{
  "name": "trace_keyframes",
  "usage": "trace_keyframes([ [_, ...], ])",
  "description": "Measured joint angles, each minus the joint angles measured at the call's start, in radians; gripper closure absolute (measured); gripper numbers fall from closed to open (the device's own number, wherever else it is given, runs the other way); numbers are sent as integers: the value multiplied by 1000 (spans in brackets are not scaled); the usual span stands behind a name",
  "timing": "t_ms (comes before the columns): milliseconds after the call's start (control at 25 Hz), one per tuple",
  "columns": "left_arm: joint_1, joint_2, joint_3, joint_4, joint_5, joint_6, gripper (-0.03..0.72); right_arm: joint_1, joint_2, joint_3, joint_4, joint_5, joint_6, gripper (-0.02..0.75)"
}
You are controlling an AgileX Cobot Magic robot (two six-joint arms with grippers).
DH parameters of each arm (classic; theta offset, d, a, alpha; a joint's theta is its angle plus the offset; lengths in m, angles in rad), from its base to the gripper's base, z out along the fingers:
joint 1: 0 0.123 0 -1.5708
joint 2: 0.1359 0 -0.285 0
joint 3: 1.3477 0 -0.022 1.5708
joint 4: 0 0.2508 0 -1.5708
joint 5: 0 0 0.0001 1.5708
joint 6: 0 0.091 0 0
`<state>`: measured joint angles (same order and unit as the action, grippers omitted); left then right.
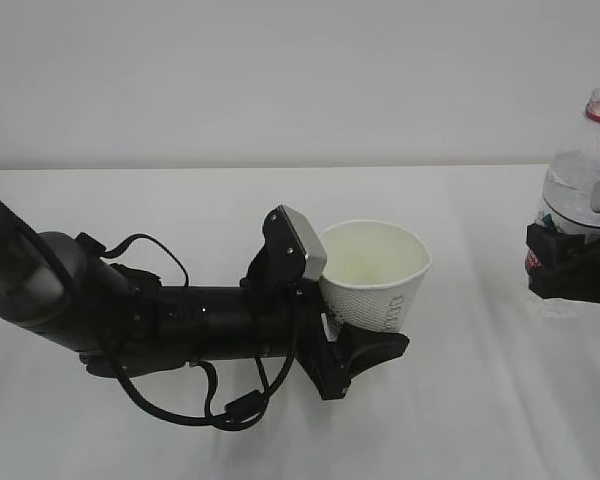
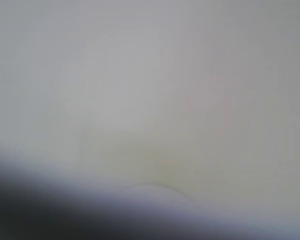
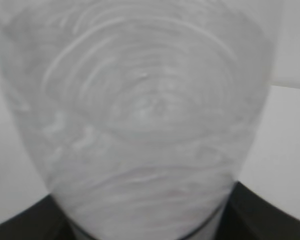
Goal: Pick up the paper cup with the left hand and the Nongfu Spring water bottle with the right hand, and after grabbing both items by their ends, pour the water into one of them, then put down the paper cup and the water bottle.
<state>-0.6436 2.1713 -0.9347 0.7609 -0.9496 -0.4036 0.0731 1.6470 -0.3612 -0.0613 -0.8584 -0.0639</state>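
The white paper cup [image 1: 375, 275] leans to the right at mid-table, mouth open, green print low on its side. My left gripper [image 1: 365, 325] is shut on its lower part, the black arm reaching in from the left. In the left wrist view the cup [image 2: 165, 100] is only a white blur filling the frame. At the right edge the clear Nongfu Spring water bottle [image 1: 585, 170], uncapped with a red neck ring, is upright with water in it. My right gripper [image 1: 570, 265] is shut round its labelled middle. The bottle [image 3: 140, 115] fills the right wrist view, with dark fingers [image 3: 270, 215] at the bottom corners.
A plain white table [image 1: 180, 210] runs back to a white wall. The left arm's cables loop down toward the table's near edge. The bottom of the cup is hidden by the left gripper.
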Motion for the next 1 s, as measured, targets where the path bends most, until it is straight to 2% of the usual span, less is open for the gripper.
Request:
trace_keyframes([
  [280,-2,0,-2,12,11,-16,162,0,0,0,0,6,0,316],
  [520,-6,0,-2,12,26,-18,162,0,-3,0,-43,24,0,316],
  [1000,-13,0,-2,15,26,-19,162,0,-132,3,-55,178,0,316],
])
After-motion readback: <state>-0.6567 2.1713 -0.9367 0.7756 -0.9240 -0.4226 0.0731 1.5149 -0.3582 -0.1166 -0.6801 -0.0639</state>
